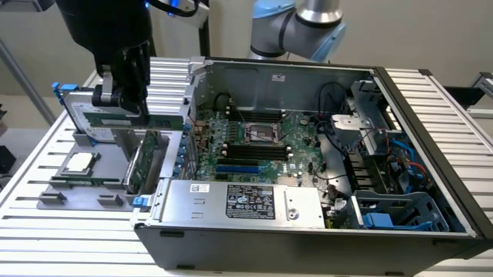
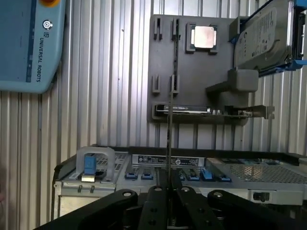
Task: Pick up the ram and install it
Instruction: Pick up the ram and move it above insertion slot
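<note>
The ram [image 1: 108, 119] is a thin green stick held lengthwise above the grey fixture [image 1: 58, 187], at the exterior view's left of the open computer case [image 1: 431, 115]. My gripper [image 1: 127, 111] is shut on it from above. In the wrist view the ram [image 2: 169, 139] shows edge-on as a thin line running out from between the closed fingers of my gripper [image 2: 168, 194]. The motherboard's black ram slots [image 1: 254, 151] lie inside the case, to the exterior view's right of the ram.
The grey fixture [image 2: 192, 76] holds a processor chip [image 2: 204, 37], a silver hard drive in a blue frame [image 2: 264, 33] and a wider green expansion card [image 2: 211, 111]. The case wall [image 1: 191, 98] stands between ram and motherboard. A power supply [image 1: 239, 199] sits at the case front.
</note>
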